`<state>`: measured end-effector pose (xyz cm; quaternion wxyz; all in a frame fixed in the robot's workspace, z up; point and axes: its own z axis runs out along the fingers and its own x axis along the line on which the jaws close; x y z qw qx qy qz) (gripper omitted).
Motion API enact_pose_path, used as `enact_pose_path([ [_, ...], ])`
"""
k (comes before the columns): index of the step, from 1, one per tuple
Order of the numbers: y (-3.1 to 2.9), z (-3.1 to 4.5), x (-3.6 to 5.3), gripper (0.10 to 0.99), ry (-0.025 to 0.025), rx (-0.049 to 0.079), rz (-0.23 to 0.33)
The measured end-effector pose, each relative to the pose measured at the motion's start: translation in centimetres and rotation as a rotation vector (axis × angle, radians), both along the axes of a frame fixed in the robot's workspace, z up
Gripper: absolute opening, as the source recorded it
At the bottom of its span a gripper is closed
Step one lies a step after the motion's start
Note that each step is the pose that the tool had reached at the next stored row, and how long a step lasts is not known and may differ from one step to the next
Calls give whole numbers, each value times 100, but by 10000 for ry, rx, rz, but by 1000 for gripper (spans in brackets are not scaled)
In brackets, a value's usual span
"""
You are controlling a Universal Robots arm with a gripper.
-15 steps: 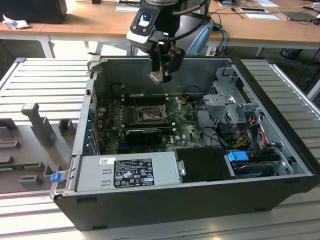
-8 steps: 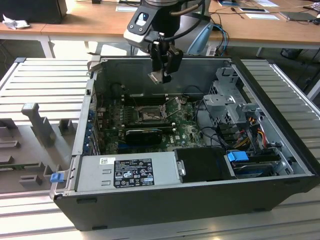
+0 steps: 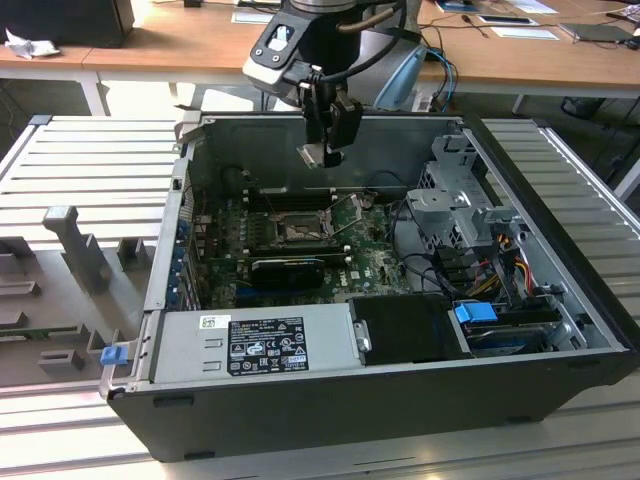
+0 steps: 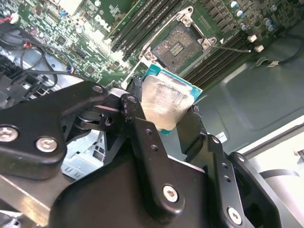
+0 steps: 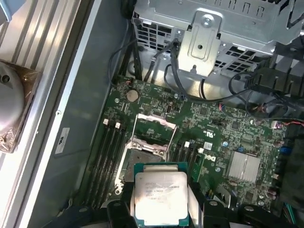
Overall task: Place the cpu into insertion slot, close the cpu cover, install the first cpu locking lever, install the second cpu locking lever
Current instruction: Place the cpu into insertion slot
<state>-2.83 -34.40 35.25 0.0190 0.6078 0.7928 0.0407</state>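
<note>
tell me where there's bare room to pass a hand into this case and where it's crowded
Free: the ribbed grey deck on the exterior view's right of the case; the plain grey panel beside the memory slots. Crowded: cables between motherboard and drive cage; the gripper, shut on the cpu, hangs above the insertion slot.

Exterior view sits high and well back from the insertion slot [image 3: 297,232], on the power supply [image 3: 255,345] side of it. It looks down into the open computer case [image 3: 300,415], with the wooden desk [image 3: 180,45] beyond the slot. First wrist view hangs above the slot [image 5: 142,159], much nearer, facing almost straight down, with the drive cage [image 5: 209,28] past the slot. Second wrist view is tucked right behind the gripper [image 4: 166,107], peering at a slant past the pinched cpu [image 4: 164,102] to the slot [image 4: 179,45]. All three share the slot and the green motherboard [image 3: 365,260] around it; both wrist views share the cpu.
</note>
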Motion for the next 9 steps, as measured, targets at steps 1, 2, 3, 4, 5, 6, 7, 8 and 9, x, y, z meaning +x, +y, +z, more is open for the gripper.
enact_pose_path([
  [1,0,-3,0,533,1,-1,-247],
  [2,0,-5,0,533,1,-2,-377],
  [3,0,-6,0,533,1,-2,-477],
  [4,0,-8,0,533,1,-2,-647],
  [5,0,-9,0,533,1,-3,-760],
  [6,0,-11,0,533,1,-2,-864],
  [7,0,-12,0,533,1,-3,-977],
  [8,0,-13,0,533,1,-3,-1074],
  [9,0,-16,0,533,0,-3,-1218],
])
